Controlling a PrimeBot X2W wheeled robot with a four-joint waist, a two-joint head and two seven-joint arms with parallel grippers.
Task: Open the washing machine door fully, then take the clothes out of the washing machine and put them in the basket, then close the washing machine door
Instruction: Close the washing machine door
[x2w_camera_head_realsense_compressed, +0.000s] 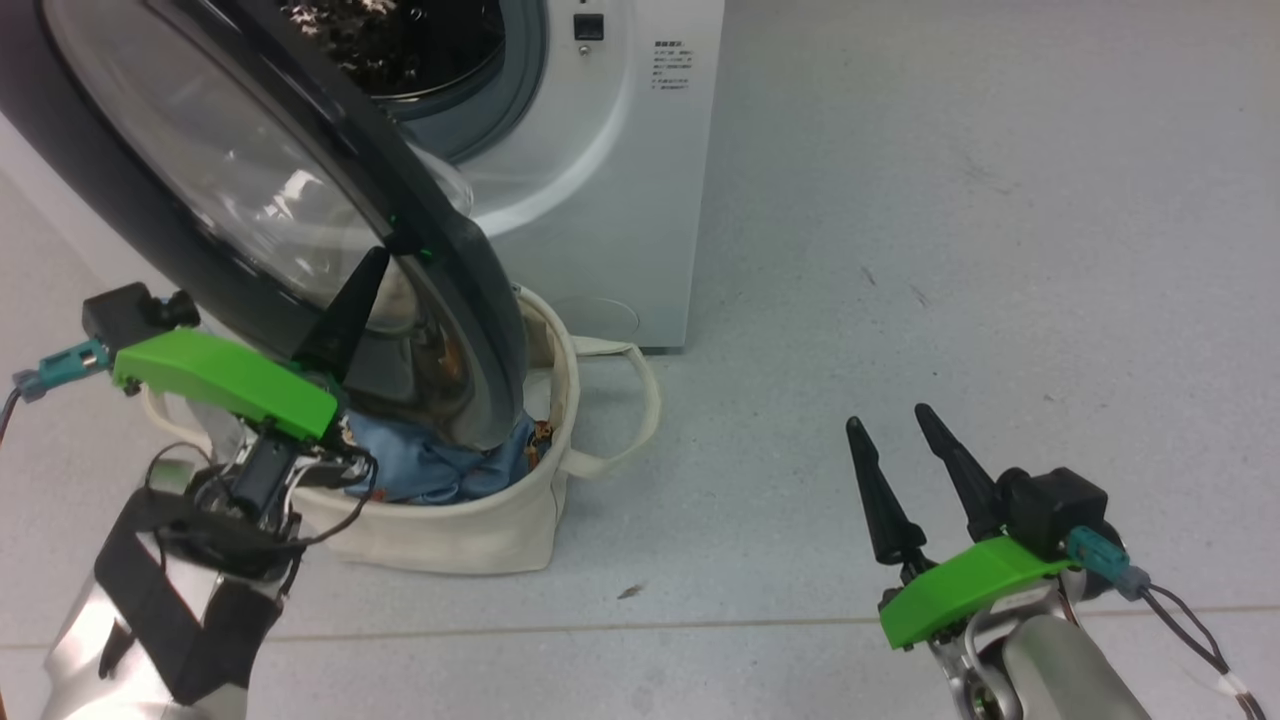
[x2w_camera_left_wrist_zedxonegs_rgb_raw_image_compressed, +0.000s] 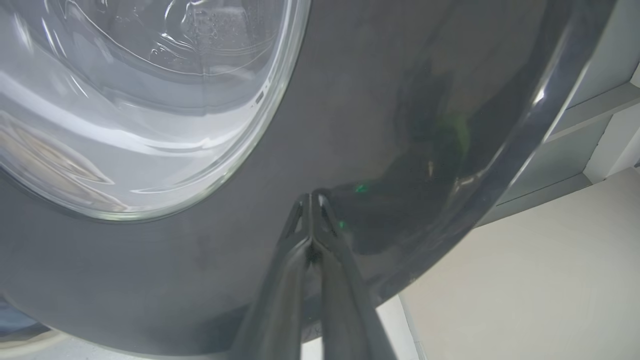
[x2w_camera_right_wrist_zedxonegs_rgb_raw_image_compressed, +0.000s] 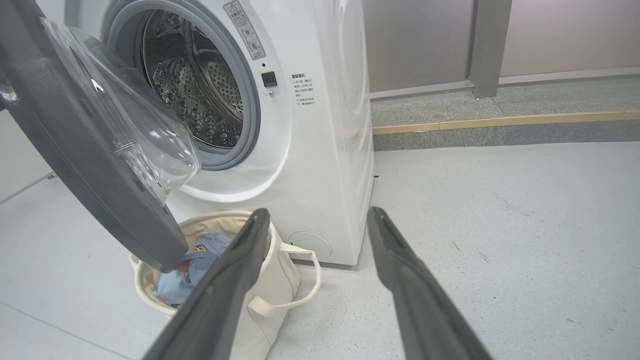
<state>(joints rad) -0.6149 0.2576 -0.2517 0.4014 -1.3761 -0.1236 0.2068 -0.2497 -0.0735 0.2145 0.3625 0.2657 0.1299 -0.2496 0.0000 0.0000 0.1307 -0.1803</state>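
Observation:
The washing machine (x2w_camera_head_realsense_compressed: 620, 200) stands at the top with its steel drum (x2w_camera_right_wrist_zedxonegs_rgb_raw_image_compressed: 200, 90) showing. The washing machine door (x2w_camera_head_realsense_compressed: 460, 280) hangs partly open, swung out over the basket (x2w_camera_head_realsense_compressed: 470, 530). My left gripper (x2w_camera_head_realsense_compressed: 372, 258) is shut, its fingertips (x2w_camera_left_wrist_zedxonegs_rgb_raw_image_compressed: 311, 196) resting against the glossy black rim of the door (x2w_camera_left_wrist_zedxonegs_rgb_raw_image_compressed: 400, 100), just below the glass. The light blue clothes (x2w_camera_head_realsense_compressed: 430, 470) lie inside the cream basket. My right gripper (x2w_camera_head_realsense_compressed: 888, 416) stands open low on the right, well apart from the machine, with nothing between its fingers. In the right wrist view the door (x2w_camera_right_wrist_zedxonegs_rgb_raw_image_compressed: 75, 150), basket (x2w_camera_right_wrist_zedxonegs_rgb_raw_image_compressed: 270, 285) and clothes (x2w_camera_right_wrist_zedxonegs_rgb_raw_image_compressed: 200, 260) show beyond the gripper (x2w_camera_right_wrist_zedxonegs_rgb_raw_image_compressed: 320, 214).
Pale grey floor (x2w_camera_head_realsense_compressed: 950, 250) stretches to the right of the machine. A raised ledge with a tan strip (x2w_camera_right_wrist_zedxonegs_rgb_raw_image_compressed: 500, 120) runs along the back wall. A small dark scrap (x2w_camera_head_realsense_compressed: 630, 592) lies on the floor in front of the basket.

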